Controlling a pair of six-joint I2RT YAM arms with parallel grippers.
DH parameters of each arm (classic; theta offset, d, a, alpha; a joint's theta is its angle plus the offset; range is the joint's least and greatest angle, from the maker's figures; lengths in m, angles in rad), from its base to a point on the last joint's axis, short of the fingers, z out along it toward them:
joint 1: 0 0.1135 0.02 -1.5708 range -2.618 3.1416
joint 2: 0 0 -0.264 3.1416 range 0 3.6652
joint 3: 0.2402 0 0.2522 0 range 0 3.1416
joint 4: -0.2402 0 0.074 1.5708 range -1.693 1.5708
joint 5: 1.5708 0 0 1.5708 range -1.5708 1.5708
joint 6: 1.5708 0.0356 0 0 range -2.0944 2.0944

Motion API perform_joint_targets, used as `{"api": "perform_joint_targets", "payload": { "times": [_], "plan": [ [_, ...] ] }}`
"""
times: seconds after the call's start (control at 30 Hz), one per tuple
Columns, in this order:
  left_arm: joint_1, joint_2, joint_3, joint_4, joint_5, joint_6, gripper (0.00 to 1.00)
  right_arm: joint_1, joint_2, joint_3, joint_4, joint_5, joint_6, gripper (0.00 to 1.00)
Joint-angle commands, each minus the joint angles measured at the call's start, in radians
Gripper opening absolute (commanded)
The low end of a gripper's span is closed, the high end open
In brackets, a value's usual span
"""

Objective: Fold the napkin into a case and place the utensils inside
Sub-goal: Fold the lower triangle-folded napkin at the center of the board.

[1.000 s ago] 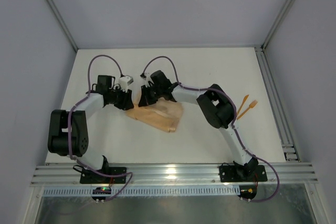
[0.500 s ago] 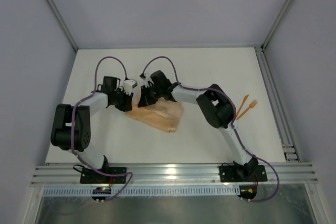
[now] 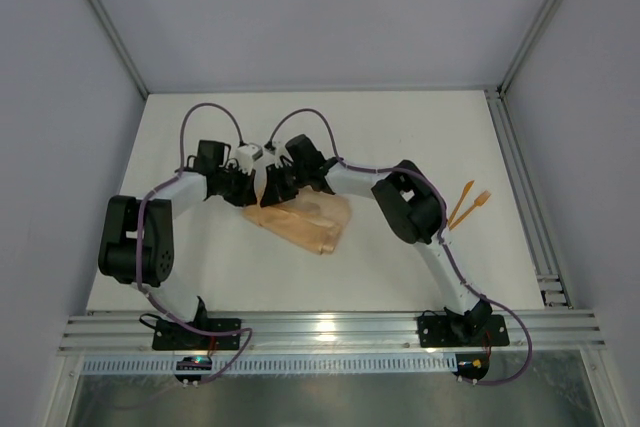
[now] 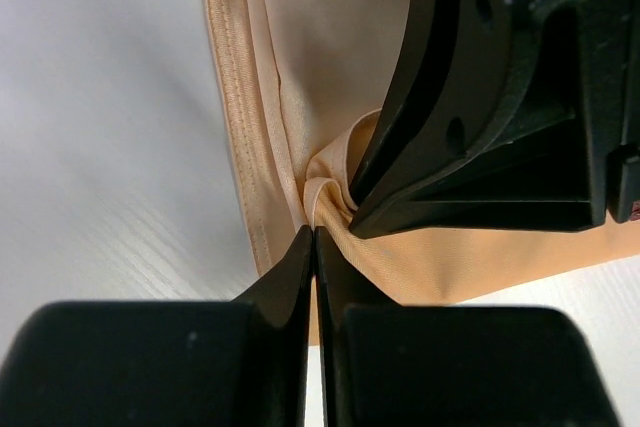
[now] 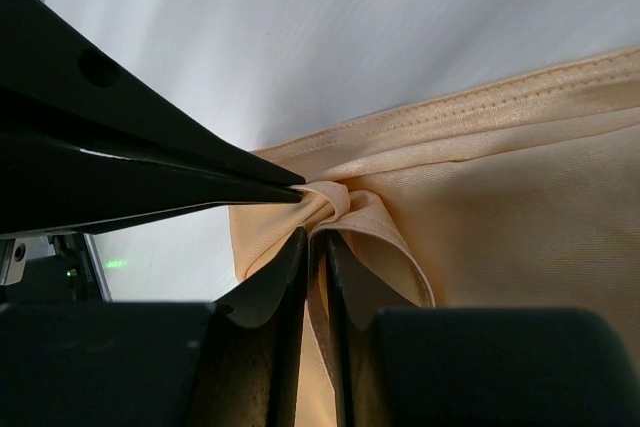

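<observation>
The white table [image 3: 400, 127] is matte and bare-topped; near its centre lies the peach-orange napkin [image 3: 305, 219], folded in layers into a rough wedge, flat on the surface except for its 11 o'clock corner, which is bunched and lifted; two slim bright-orange utensils [image 3: 468, 202] lie side by side at 3 o'clock, well apart from the cloth, slanting toward 1 o'clock; a metal rail [image 3: 330, 327] runs along the 6 o'clock edge.
</observation>
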Motion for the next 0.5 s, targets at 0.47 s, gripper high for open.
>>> {"api": "perform_joint_targets", "payload": {
  "times": [0.47],
  "plan": [
    [-0.004, 0.103, 0.071, 0.028, -0.063, -0.066, 0.0, -0.002, -0.22, -0.089, -0.058, 0.205, -0.103, 0.45]
  ]
}}
